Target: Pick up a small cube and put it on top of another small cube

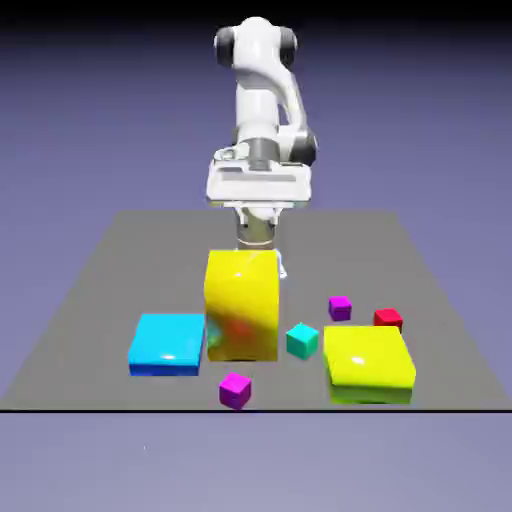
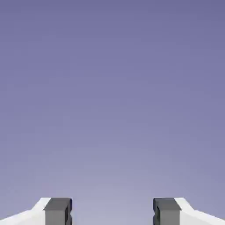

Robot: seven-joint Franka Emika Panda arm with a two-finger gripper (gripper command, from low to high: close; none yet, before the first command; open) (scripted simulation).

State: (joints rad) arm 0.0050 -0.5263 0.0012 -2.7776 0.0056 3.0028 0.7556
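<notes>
Seven blocks sit on the tabletop (image 1: 80,320); from the exterior view's left we see the cyan block (image 1: 167,343), the tall yellow block (image 1: 241,305), the magenta cube (image 1: 235,389) at the near edge, and the teal cube (image 1: 302,340) just right of it. Our end effector (image 2: 112,212) is released and empty, raised behind the tall yellow block, so the magenta cube lies well toward the camera, beyond that block.

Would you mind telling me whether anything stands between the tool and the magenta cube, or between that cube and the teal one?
Yes: the tall yellow block stands between the tool and the magenta cube. Nothing visible lies between that cube and the teal cube.
</notes>
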